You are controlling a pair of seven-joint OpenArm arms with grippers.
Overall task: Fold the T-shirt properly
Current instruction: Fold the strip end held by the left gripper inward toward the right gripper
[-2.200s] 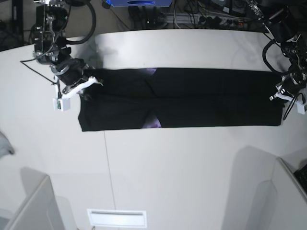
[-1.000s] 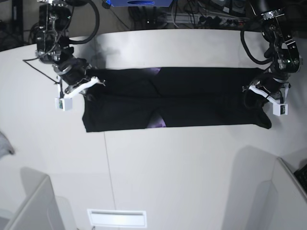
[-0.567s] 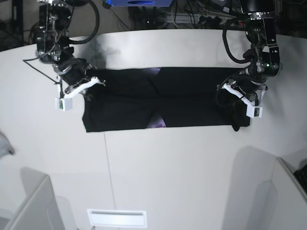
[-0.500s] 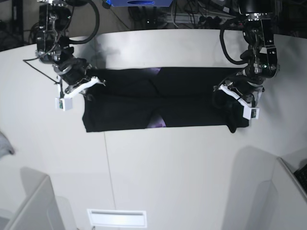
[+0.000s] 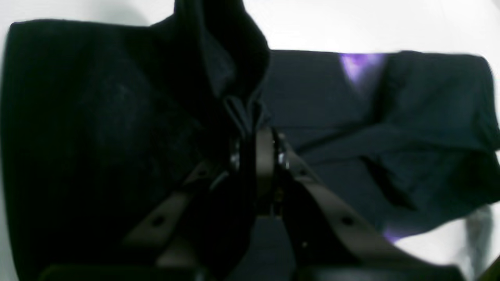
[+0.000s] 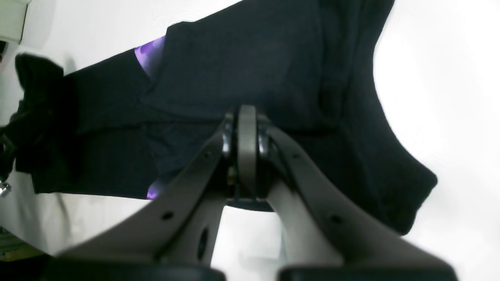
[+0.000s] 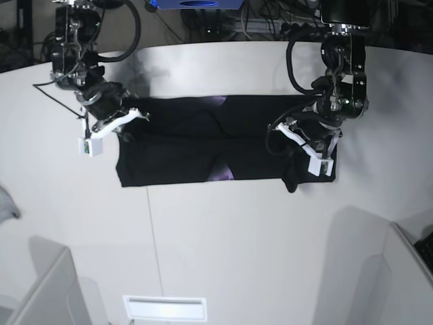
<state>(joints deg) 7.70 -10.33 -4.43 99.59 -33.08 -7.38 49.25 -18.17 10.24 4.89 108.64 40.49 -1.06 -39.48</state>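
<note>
The black T-shirt (image 7: 196, 145) lies as a long folded strip across the white table, with purple print peeking out at its middle (image 7: 220, 175). My left gripper (image 7: 279, 130) is shut on the shirt's right end and holds it bunched and raised over the strip. In the left wrist view the jaws (image 5: 256, 136) pinch a ridge of black cloth (image 5: 218, 58). My right gripper (image 7: 137, 116) is shut at the shirt's far left corner. In the right wrist view its fingertips (image 6: 247, 117) are closed over the black cloth (image 6: 273, 70).
A small grey cloth scrap (image 7: 5, 203) lies at the left table edge. Grey partitions stand at the front left (image 7: 47, 291) and front right (image 7: 379, 271). A white vent (image 7: 164, 308) sits at the front. Cables and a blue item (image 7: 196, 3) lie behind the table.
My left gripper has carried the shirt's right end leftwards over the strip, shortening it. The right arm has barely moved.
</note>
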